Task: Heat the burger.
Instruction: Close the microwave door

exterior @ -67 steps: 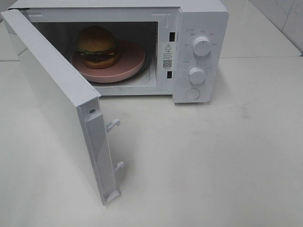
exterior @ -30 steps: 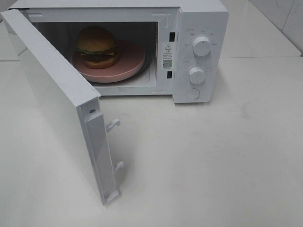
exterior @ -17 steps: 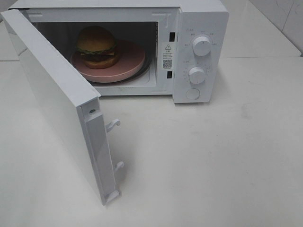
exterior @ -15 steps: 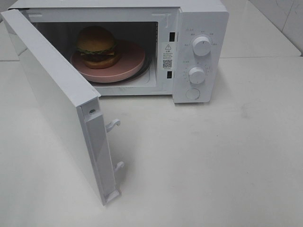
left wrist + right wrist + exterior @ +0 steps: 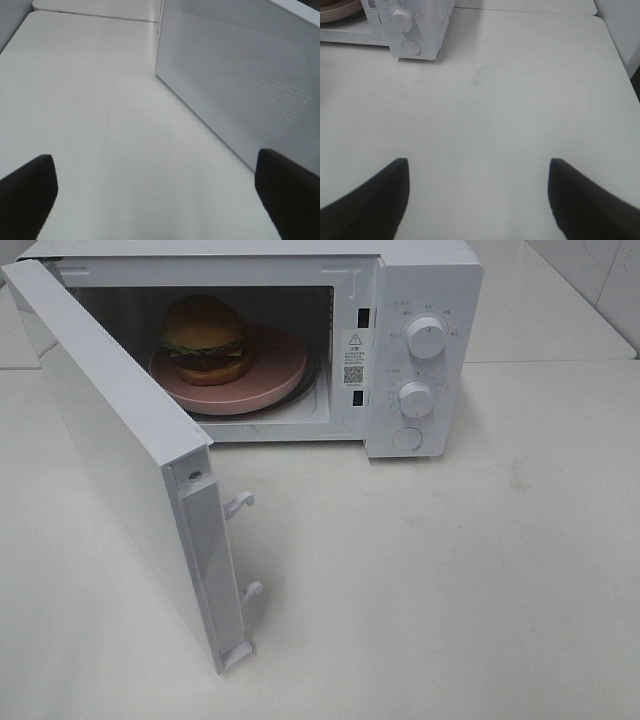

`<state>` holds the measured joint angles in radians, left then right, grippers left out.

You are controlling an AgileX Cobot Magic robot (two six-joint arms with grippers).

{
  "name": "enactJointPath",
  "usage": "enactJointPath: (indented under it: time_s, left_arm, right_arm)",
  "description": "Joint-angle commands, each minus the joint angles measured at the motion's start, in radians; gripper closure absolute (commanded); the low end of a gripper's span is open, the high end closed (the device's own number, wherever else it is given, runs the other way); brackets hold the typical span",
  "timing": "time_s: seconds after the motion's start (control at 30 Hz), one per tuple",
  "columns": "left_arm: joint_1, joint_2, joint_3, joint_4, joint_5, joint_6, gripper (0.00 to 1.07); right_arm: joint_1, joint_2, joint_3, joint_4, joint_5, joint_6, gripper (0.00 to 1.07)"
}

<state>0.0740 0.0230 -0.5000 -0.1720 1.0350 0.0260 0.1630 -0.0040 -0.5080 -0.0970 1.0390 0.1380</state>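
Burger [image 5: 205, 337]: seated on a pink plate [image 5: 275, 375], toward the plate's 10 o'clock edge, inside the cavity of a white microwave [image 5: 420, 280]. The loading step thus appears complete.

Door [image 5: 110, 450]: hinged at the cavity's 9 o'clock side and swung wide, its free edge with two latch hooks [image 5: 238, 504] pointing toward 6 o'clock in the high view. Closing it appears to be the next outstanding step.

Control panel, at 3 o'clock of the cavity: upper dial [image 5: 427, 338], lower dial [image 5: 415, 399] and round button [image 5: 407, 438]. Whether either dial is set cannot be read. Setting them, and the heating itself, are judged to remain.

Left gripper [image 5: 157, 190]: released, jaws spread wide with nothing between them, above the bare table [image 5: 450, 570] just outside the door's perforated outer face [image 5: 240, 85]. This suits a push to shut the door.

Right gripper [image 5: 477, 195]: likewise unclenched and empty, over the table at 5 o'clock of the panel, well apart from the lower dial [image 5: 401, 19].

Neither arm shows in the high view.
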Motion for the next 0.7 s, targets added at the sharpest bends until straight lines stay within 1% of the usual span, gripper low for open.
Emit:
enactJointPath:
  time_s: [0.03,0.17,0.23,0.27,0.33,0.37,0.43,0.53,0.57,0.6,0.63,0.7]
  left_arm:
    - [0.002,0.052,-0.012,-0.012,-0.028,-0.006,0.07]
    - [0.002,0.095,-0.018,-0.011,-0.05,-0.007,0.09]
    - [0.002,0.136,-0.022,-0.004,-0.079,-0.004,0.13]
    - [0.002,0.136,-0.022,-0.004,-0.079,-0.004,0.13]
    - [0.002,0.177,-0.023,0.009,-0.144,-0.005,0.19]
    - [0.002,0.177,-0.023,0.009,-0.144,-0.005,0.19]
    - [0.002,0.232,-0.02,0.016,-0.251,-0.005,0.31]
    - [0.002,0.249,-0.018,0.022,-0.269,-0.004,0.33]
    - [0.002,0.279,-0.017,0.026,-0.306,-0.004,0.41]
    - [0.002,0.295,-0.017,0.027,-0.324,-0.004,0.46]
    - [0.002,0.295,-0.017,0.027,-0.324,-0.004,0.46]
    - [0.002,0.354,-0.009,0.025,-0.394,-0.004,0.7]
  right_arm:
    - [-0.008,-0.026,0.001,0.002,-0.003,-0.016,0.34]
    - [-0.008,-0.026,0.001,0.002,-0.003,-0.016,0.34]
    - [-0.008,-0.026,0.001,0.002,-0.003,-0.016,0.34]
    - [-0.008,-0.026,0.001,0.002,-0.003,-0.016,0.34]
    - [-0.008,-0.026,0.001,0.002,-0.003,-0.016,0.34]
    - [-0.008,-0.026,0.001,0.002,-0.003,-0.016,0.34]
    - [-0.008,-0.026,0.001,0.002,-0.003,-0.016,0.34]
    - [-0.008,-0.026,0.001,0.002,-0.003,-0.016,0.34]
    - [-0.008,-0.026,0.001,0.002,-0.003,-0.016,0.34]
    - [-0.008,-0.026,0.001,0.002,-0.003,-0.016,0.34]
    - [-0.008,-0.026,0.001,0.002,-0.003,-0.016,0.34]
    - [-0.008,-0.026,0.001,0.002,-0.003,-0.016,0.34]
